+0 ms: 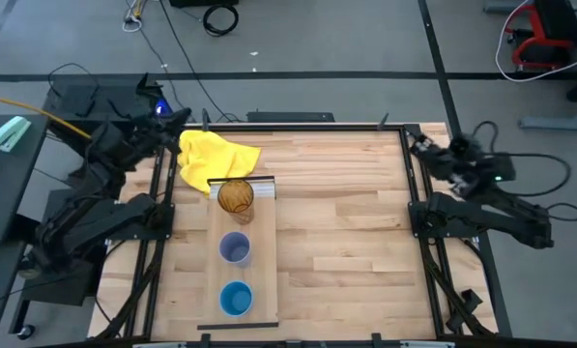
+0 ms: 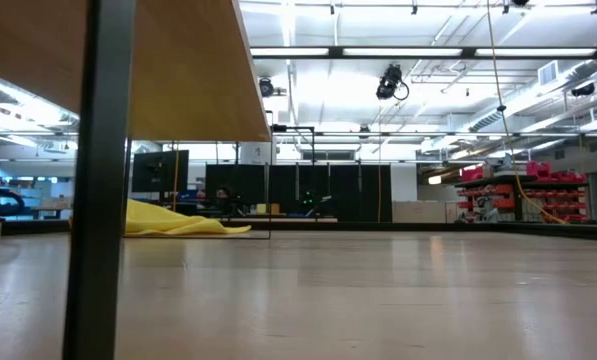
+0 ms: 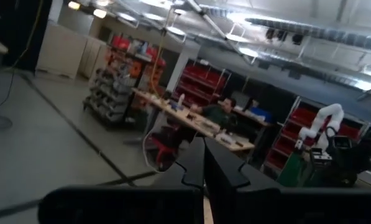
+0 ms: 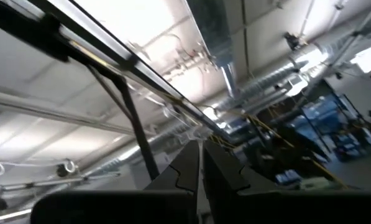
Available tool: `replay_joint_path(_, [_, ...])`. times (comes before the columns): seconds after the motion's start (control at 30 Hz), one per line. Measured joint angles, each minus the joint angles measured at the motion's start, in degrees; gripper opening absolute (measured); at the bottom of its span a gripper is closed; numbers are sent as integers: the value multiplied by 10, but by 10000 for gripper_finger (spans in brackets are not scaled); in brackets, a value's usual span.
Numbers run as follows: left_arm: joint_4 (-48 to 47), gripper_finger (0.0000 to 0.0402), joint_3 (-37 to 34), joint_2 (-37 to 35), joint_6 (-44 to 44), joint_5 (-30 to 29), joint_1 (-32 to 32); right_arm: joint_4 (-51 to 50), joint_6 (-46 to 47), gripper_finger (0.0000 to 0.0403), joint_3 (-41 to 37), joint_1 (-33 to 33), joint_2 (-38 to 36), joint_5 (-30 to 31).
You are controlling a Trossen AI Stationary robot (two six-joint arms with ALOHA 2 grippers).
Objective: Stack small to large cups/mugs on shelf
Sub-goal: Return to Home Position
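Three cups stand apart in a row on the shelf (image 1: 259, 261), a long pale board. The amber cup (image 1: 235, 198) is at the far end by the ridged white strip, the lavender cup (image 1: 235, 248) in the middle, and the bright blue cup (image 1: 236, 299) at the near end. Each rests on its base, mouth up. My left gripper (image 3: 205, 171) is shut and raised at the table's far left corner, away from the cups. My right gripper (image 4: 201, 167) is shut at the far right edge, pointing up toward the ceiling. Neither holds anything.
A crumpled yellow cloth (image 1: 216, 155) lies on the table just beyond the shelf's far end, also seen as yellow cloth (image 2: 178, 222) in the low view. The slatted tabletop (image 1: 346, 232) stretches to the right of the shelf. A person sits at a bench in the room (image 3: 222, 112).
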Motion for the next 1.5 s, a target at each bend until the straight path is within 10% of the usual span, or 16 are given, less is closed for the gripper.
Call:
replay_joint_path(0.8, [-10, 17, -196, -87, -5, -113, -148, 122, -33, 29, -222, 0, 0, -17])
replay_joint_path(1.5, [110, 37, -308, -86, -63, -137, -158, 107, -93, 29, -232, 0, 0, -20])
